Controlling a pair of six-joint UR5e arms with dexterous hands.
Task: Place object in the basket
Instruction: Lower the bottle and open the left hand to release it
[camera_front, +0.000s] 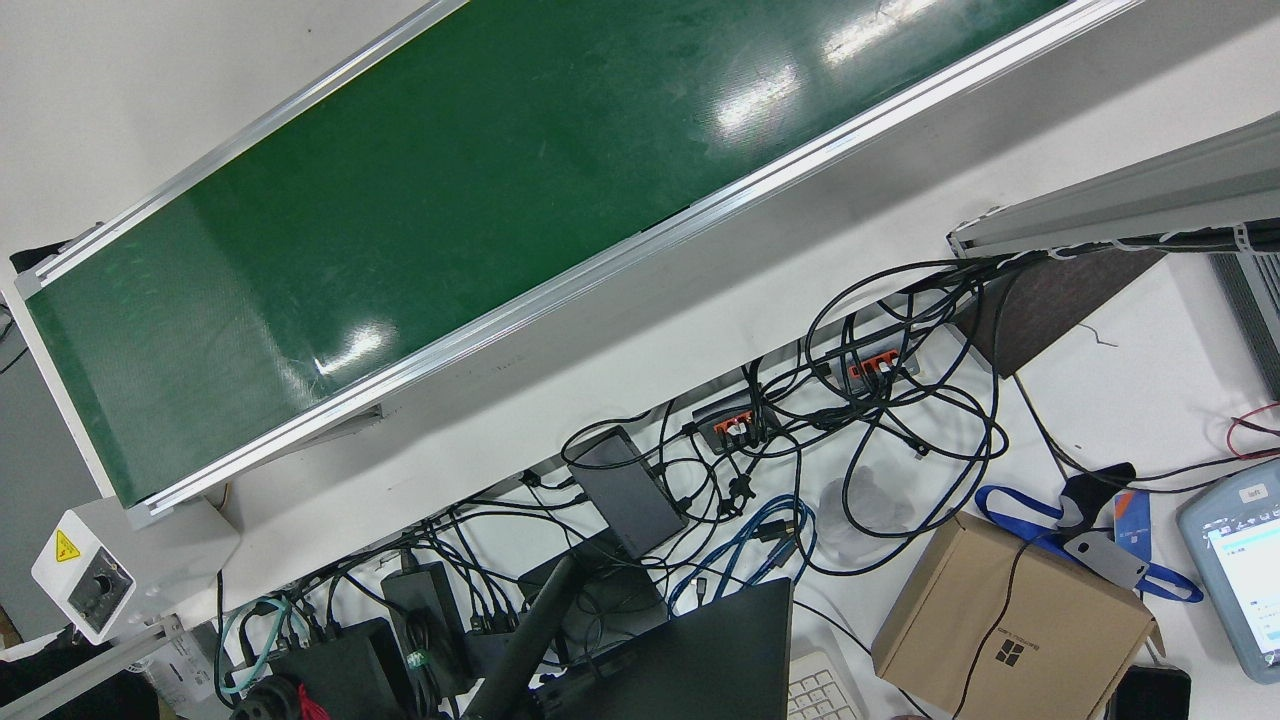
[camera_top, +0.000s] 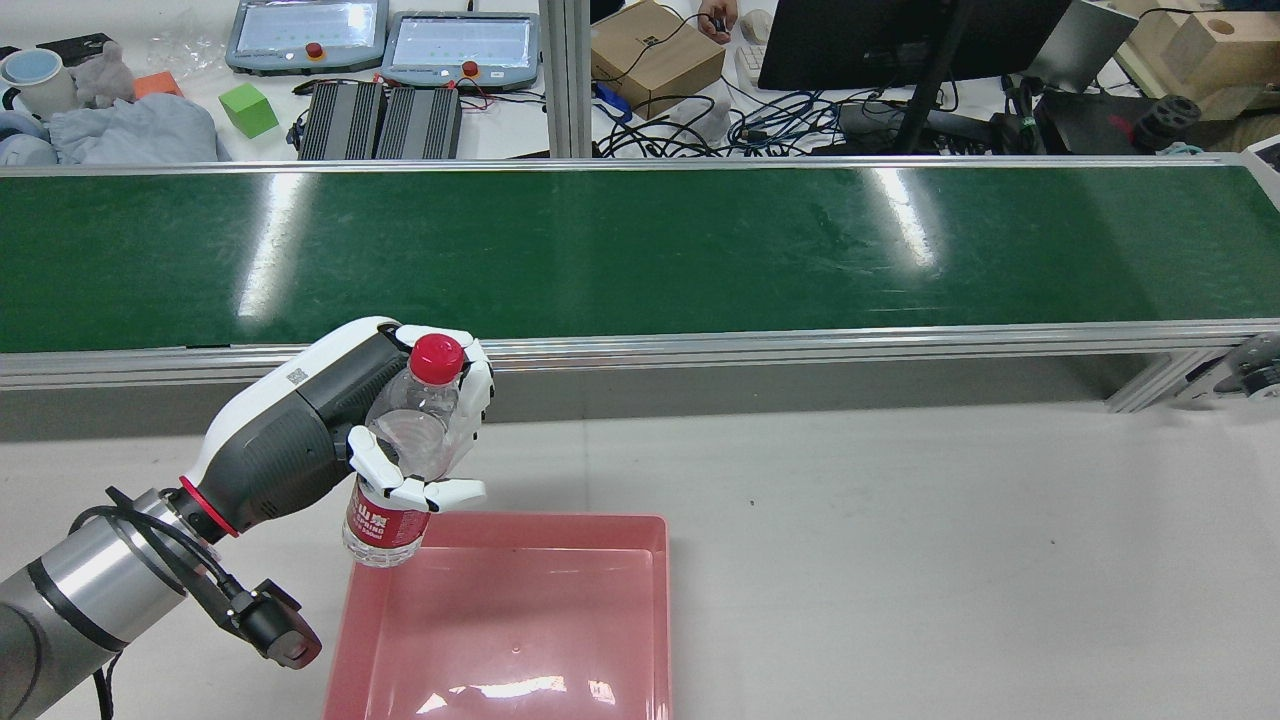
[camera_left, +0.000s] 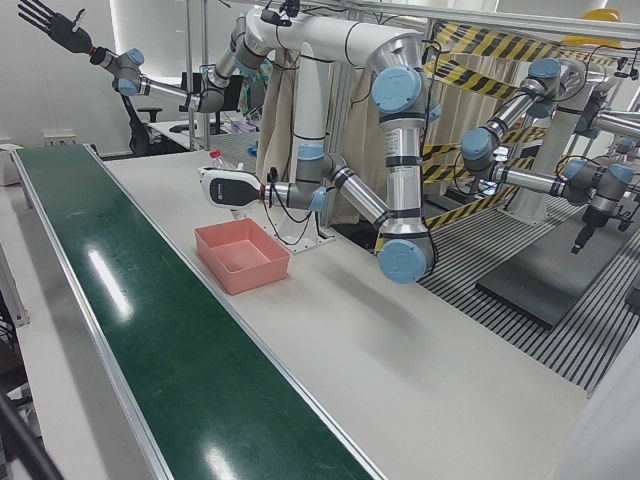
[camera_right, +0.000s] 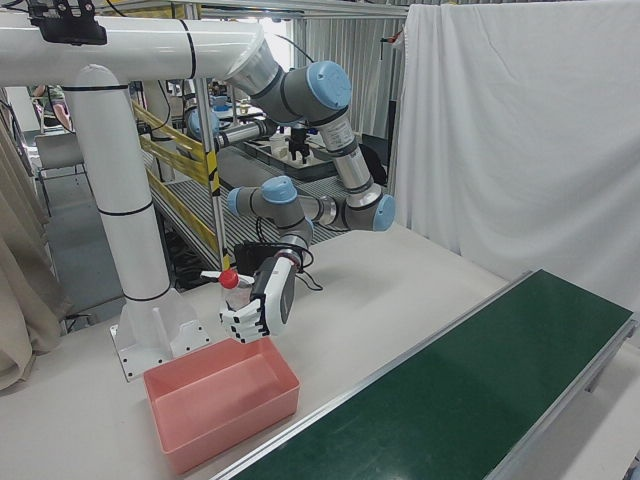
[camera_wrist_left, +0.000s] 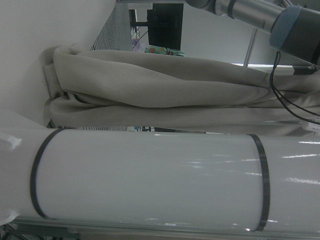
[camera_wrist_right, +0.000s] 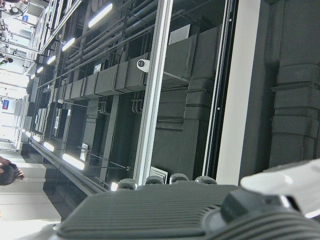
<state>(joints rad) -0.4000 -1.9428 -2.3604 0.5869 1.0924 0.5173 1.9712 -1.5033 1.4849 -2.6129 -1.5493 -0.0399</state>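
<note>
A clear water bottle (camera_top: 384, 524) with a red cap and red label stands upright in my left hand (camera_top: 340, 410), whose white fingers (camera_top: 473, 392) wrap its upper body. The bottle's base hangs just over the far left corner of the pink basket (camera_top: 560, 522), which lies on the white table with nothing in it. The right-front view shows the same hand (camera_right: 262, 300) and red cap (camera_right: 229, 279) above the basket's (camera_right: 222, 400) back edge. My right hand (camera_left: 45, 20), black, is raised high at the far end with fingers spread and nothing in it.
A long green conveyor belt (camera_top: 640, 250) with aluminium rails runs across behind the basket. Beyond it are cables, boxes, pendants and a monitor (camera_top: 900, 40). White tabletop (camera_top: 950, 560) stretches right of the basket. The white frame post (camera_right: 120, 200) stands behind the basket.
</note>
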